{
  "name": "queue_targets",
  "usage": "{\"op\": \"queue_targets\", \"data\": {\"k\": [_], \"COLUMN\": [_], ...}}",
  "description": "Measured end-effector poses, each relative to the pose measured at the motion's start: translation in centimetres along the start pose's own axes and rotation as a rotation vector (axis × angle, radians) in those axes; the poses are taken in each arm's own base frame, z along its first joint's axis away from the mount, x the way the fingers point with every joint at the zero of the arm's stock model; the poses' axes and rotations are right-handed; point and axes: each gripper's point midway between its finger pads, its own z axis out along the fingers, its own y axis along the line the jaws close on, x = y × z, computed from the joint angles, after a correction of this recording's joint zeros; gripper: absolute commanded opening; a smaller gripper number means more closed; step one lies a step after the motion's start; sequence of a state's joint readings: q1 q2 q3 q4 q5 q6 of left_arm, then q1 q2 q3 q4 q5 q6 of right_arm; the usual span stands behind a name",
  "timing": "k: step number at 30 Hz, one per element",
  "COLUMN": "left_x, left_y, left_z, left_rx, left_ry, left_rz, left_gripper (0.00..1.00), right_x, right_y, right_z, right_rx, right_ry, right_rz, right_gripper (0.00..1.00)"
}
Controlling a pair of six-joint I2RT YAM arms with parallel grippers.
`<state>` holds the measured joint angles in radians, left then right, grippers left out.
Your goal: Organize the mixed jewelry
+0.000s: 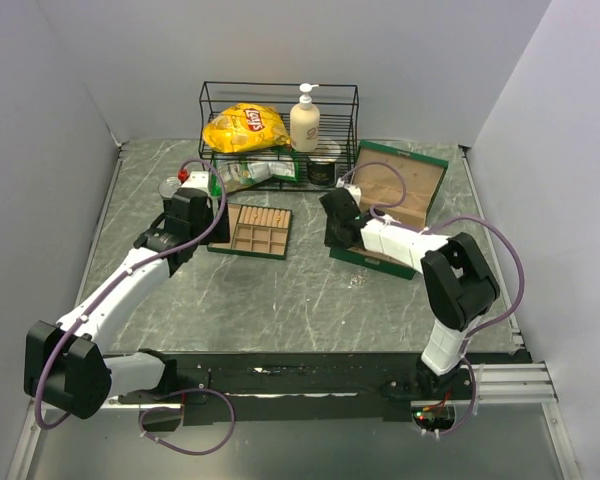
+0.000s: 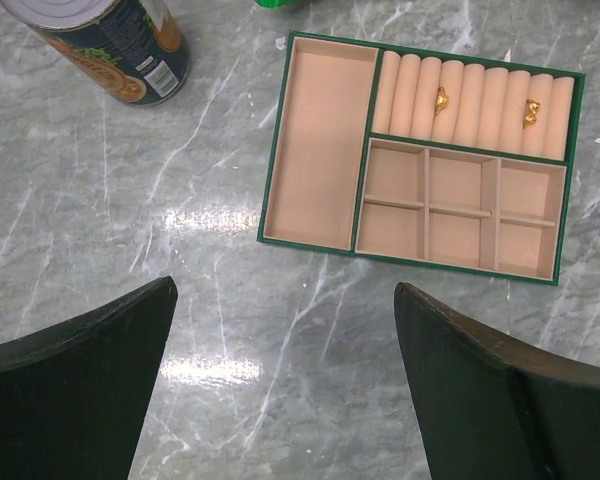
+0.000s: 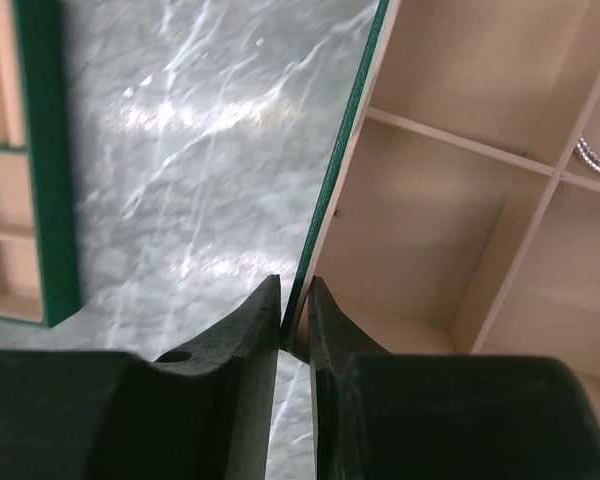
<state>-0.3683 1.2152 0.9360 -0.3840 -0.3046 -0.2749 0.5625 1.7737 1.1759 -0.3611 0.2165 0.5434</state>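
Heads up, your right gripper [image 3: 293,305] has its jaws clenched on the thin green side wall of the jewelry box [image 3: 430,230], pinching it right at the bottom centre of the wrist view. Inside the box you get plain beige compartments. A bit of silver chain [image 3: 594,158] pokes in at the right edge of the frame, lying in one of the cells. From the top camera, the box sits right of centre with its lid [image 1: 400,185] propped open toward the upper right.

Your left gripper [image 2: 285,295] hovers over the marble tabletop [image 2: 130,200] with its jaws released wide, nothing between them. The smaller jewelry tray [image 2: 320,150] lies flat in the upper right of that wrist view, apart from the jaws. Two gold pieces [image 2: 441,99] are tucked into the ring rolls along its top row, one near the middle and the other close to the right end. I can't tell if they're rings or earrings.

A printed can [image 2: 110,45] sits in the upper left corner of that same view. At the back of the top view, a wire rack [image 1: 278,85] holds a Lay's bag [image 1: 245,127] and a pump bottle [image 1: 305,120].
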Motion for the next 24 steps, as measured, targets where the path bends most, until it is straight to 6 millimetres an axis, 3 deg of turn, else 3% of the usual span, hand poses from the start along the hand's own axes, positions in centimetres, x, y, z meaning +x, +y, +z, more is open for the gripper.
{"op": "queue_targets", "data": {"k": [11,19,24], "left_x": [0.5,0.5,0.5], "left_y": [-0.9,-0.6,-0.3], "left_z": [0.0,0.0,-0.1], "left_rx": [0.012,-0.014,-0.029], "left_ry": [0.011,0.006,0.004], "left_rz": [0.022,0.027,0.028], "left_gripper": [0.96,0.96,0.96], "right_x": [3.8,4.3,6.5], "right_y": [4.9,5.5,7.7], "right_z": [-1.7,-2.1,-3.3], "right_rx": [-0.092,-0.115,-0.155], "right_ry": [-0.02,-0.042,-0.017], "right_rz": [-0.056,-0.078,-0.141], "right_gripper": [0.21,0.2,0.18]}}
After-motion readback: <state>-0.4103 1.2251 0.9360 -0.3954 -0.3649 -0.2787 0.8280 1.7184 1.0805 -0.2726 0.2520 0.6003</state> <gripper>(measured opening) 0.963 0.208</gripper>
